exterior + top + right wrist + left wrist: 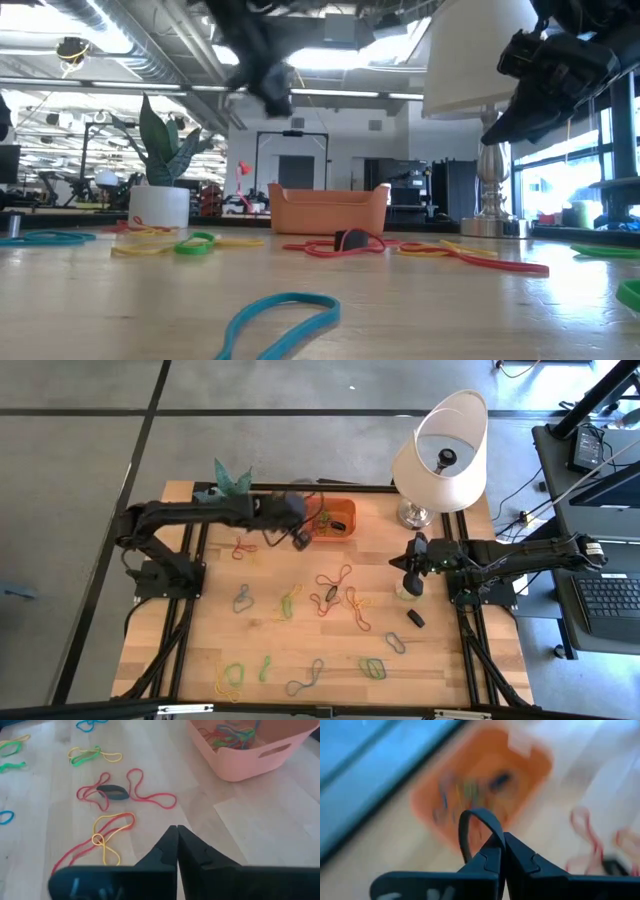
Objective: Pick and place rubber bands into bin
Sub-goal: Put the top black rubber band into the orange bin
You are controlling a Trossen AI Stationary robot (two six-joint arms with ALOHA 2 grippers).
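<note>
Left wrist view: left tool [501, 851] pinches one black band [476, 827], seemingly; right tool [177, 845] shut, empty; one bin [485, 795].

Orange low-walled bin [335, 520] at the bench's far edge holds tangled bands; red, yellow, green, blue and black rubber bands [334, 582] lie scattered flat nearer

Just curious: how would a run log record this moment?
left pincer: shut on black rubber band, near bin | right pincer: shut, empty
</note>
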